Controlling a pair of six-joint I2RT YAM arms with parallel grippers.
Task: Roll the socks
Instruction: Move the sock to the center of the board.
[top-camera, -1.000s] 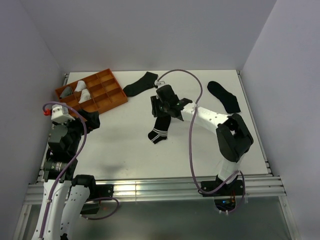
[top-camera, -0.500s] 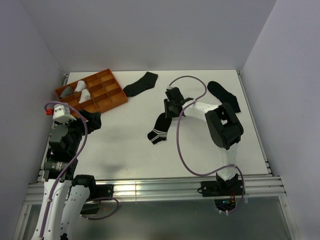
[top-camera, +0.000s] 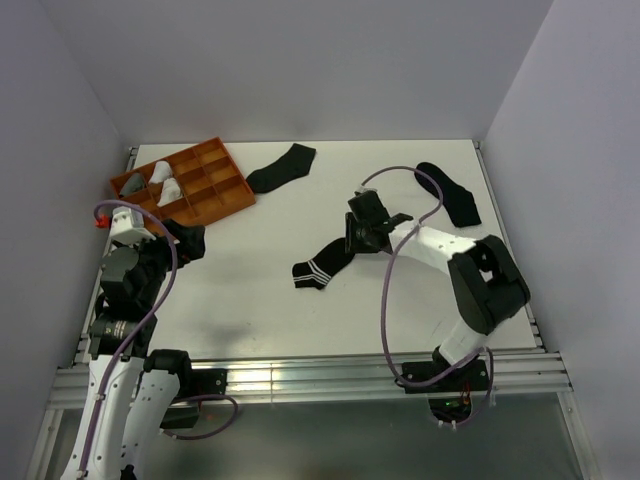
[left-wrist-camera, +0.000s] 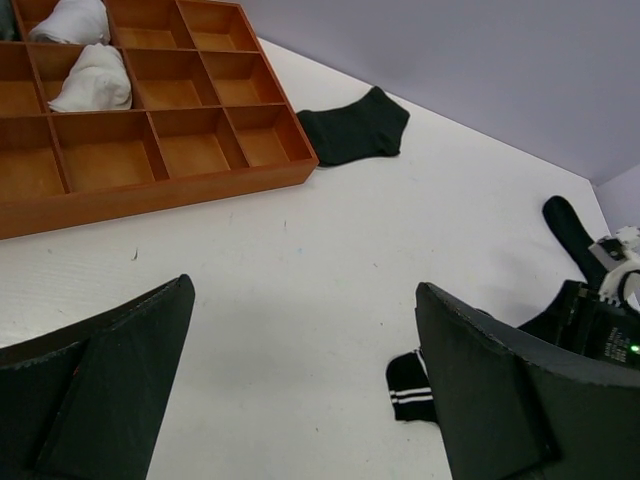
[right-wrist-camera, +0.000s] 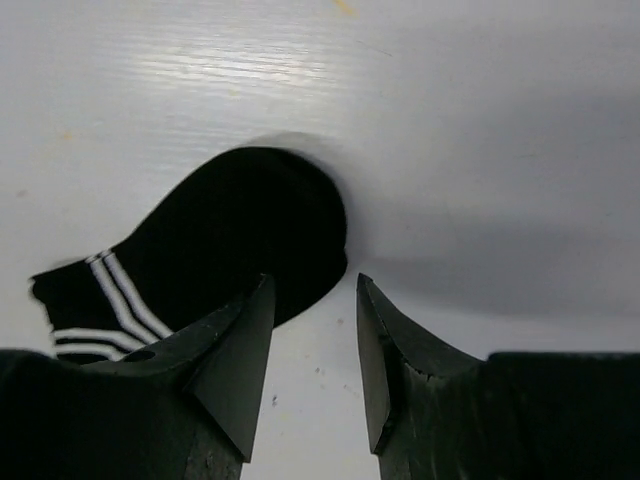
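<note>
A black sock with two white stripes at its cuff (top-camera: 322, 264) lies flat and diagonal mid-table; it also shows in the right wrist view (right-wrist-camera: 230, 240) and the left wrist view (left-wrist-camera: 410, 385). My right gripper (top-camera: 352, 240) hangs low at its toe end, open (right-wrist-camera: 313, 284). Bare table shows between the fingers, and the left finger (right-wrist-camera: 235, 350) overlaps the toe's edge. Far to the left, my left gripper (top-camera: 190, 240) stands wide open and holds nothing (left-wrist-camera: 305, 290).
An orange divided tray (top-camera: 215, 205) at the back left holds white rolled socks (top-camera: 165, 180) (left-wrist-camera: 92, 80). A plain black sock (top-camera: 281, 167) (left-wrist-camera: 355, 125) lies beside the tray, and another black sock (top-camera: 447, 192) (left-wrist-camera: 568, 225) lies at the back right.
My right gripper moved right and toward the near edge. The striped sock, flat but pointing more front to back before, now lies stretched out diagonally. The left arm barely moved.
</note>
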